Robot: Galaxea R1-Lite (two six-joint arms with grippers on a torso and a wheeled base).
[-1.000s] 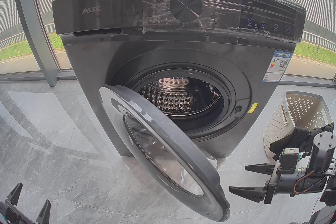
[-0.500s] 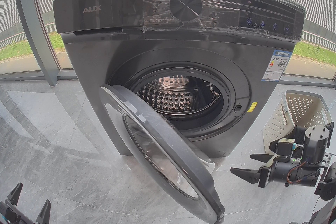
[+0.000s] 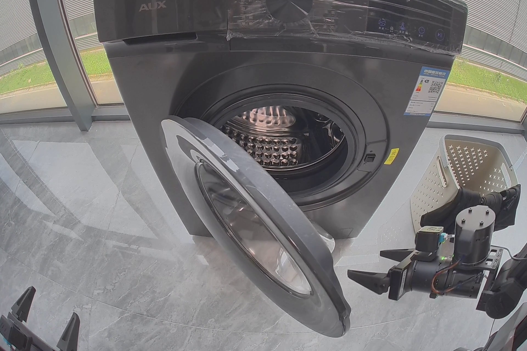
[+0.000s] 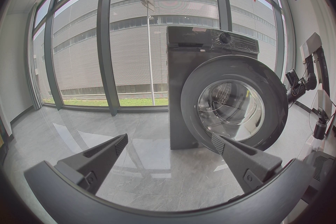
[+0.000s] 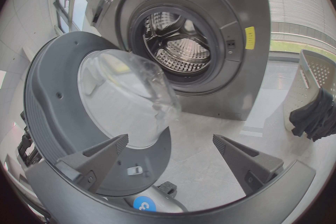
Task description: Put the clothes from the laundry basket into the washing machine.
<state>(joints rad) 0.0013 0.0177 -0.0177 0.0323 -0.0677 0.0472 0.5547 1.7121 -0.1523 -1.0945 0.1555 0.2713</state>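
Right pincer point(image 3: 368, 265), open and empty, has drifted left from the laundry basket point(image 3: 436, 187) of dark clothes point(image 3: 460, 204) toward the washing machine door point(image 3: 285, 220); left pincer point(image 3: 51, 303) stays open.

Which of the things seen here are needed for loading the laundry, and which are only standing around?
Needed:
washing machine, its open door, laundry basket, dark clothes hanging over the basket's edge, right claw and left claw, both open.

Only around:
window frame, floor, yellow sticker on the machine.
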